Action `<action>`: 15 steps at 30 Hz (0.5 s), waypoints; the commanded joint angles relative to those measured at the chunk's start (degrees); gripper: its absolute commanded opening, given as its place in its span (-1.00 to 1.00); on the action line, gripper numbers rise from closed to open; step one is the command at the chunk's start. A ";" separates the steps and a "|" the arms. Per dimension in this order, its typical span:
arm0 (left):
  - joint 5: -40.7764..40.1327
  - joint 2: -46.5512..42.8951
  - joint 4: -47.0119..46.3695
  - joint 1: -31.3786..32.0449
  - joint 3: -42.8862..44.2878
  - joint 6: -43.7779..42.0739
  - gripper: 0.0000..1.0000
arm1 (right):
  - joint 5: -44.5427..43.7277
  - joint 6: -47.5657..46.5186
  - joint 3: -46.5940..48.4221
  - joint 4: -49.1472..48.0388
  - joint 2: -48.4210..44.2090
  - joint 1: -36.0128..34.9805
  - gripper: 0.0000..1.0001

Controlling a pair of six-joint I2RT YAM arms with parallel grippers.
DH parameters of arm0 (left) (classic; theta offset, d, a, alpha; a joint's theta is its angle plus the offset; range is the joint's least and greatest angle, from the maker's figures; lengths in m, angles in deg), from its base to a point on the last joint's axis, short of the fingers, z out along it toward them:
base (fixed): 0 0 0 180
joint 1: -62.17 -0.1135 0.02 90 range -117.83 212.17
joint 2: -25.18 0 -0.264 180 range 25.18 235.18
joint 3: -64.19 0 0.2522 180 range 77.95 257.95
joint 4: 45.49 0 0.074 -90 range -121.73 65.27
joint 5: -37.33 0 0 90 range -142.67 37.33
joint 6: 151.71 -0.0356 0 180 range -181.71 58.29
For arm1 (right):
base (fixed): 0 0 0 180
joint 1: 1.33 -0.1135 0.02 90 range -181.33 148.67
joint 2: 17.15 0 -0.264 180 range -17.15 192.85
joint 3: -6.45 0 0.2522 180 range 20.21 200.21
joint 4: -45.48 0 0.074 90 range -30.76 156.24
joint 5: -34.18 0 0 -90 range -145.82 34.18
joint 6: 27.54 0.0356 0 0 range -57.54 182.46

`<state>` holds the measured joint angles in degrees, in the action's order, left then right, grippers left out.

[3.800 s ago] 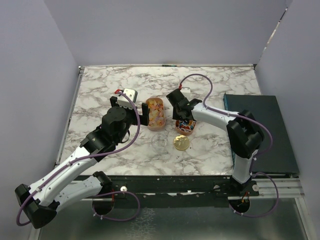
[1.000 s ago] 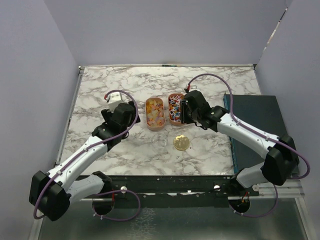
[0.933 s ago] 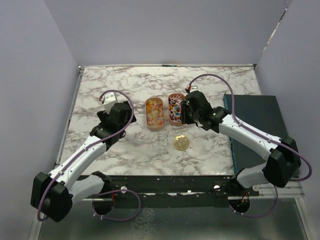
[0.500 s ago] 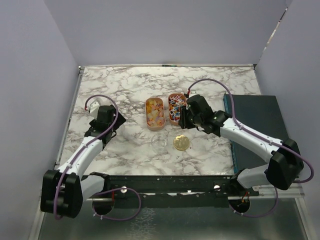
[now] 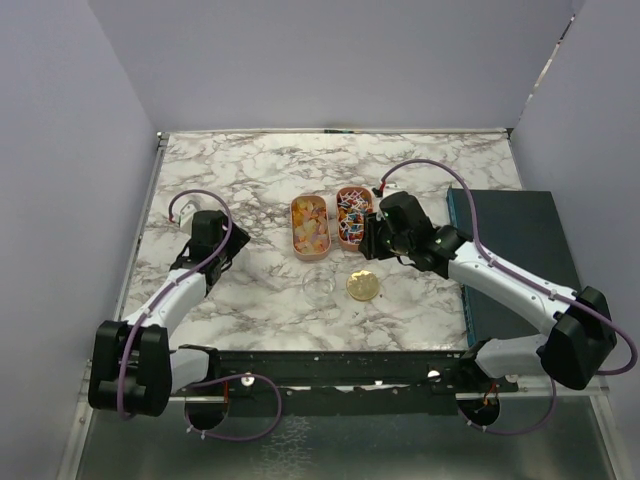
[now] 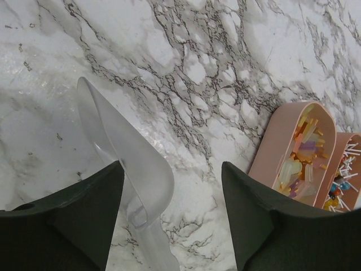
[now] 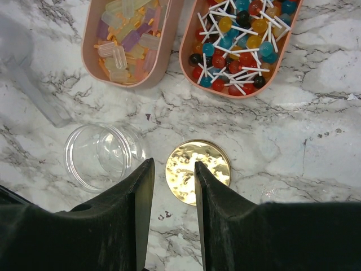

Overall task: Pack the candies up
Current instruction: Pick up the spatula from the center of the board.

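Spanning the view, the marble table carries a dark flat box at its right edge. Near the left side, the left gripper stands wide, a clear plastic scoop lying unclamped between its fingers. The right gripper hangs narrow and empty above the gold lid, beside a clear jar. Just beyond, two pink oval trays lie side by side holding the candies: orange-yellow pieces left, red, blue and white lollipops right.

Left pincer swung left to scoop, right pincer retreated
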<state>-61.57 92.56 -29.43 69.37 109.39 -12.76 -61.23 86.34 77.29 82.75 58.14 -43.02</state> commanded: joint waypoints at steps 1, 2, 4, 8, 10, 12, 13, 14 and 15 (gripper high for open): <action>2.58 1.63 -3.90 -0.55 -1.08 0.77 0.38 | 1.02 -0.68 -0.85 -0.29 -1.41 -0.45 -0.23; 2.58 1.86 -4.23 -0.53 -1.23 0.79 0.36 | 0.97 -0.68 -0.78 -0.23 -1.41 -0.46 -0.22; 2.70 2.13 -4.72 -0.62 -1.59 0.94 0.32 | 1.06 -0.76 -0.64 -0.13 -1.41 -0.46 -0.22; 3.77 2.82 -6.59 -0.96 -2.33 1.58 0.24 | 1.39 -1.03 -0.25 0.00 -0.97 -0.46 -0.23; 3.83 3.06 -6.90 -0.97 -2.45 1.67 0.19 | 1.65 -0.95 -0.16 -0.04 -0.82 -0.45 -0.23; 3.82 3.27 -7.09 -0.98 -2.52 1.67 0.10 | 1.78 -0.82 -0.15 -0.07 -0.79 -0.45 -0.23; 3.85 3.35 -7.13 -1.03 -2.54 1.68 0.03 | 1.85 -0.85 -0.17 -0.12 -0.86 -0.45 -0.23; 3.81 3.44 -7.14 -1.10 -2.60 1.68 -0.04 | 1.81 -0.85 -0.18 -0.12 -0.87 -0.47 -0.23; 3.88 3.52 -7.25 -1.06 -2.68 1.68 -0.10 | 1.78 -0.79 -0.13 -0.13 -0.92 -0.54 -0.23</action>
<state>-59.08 95.51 -34.71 68.87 107.40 -11.54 -60.62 86.34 77.25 82.75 58.14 -43.02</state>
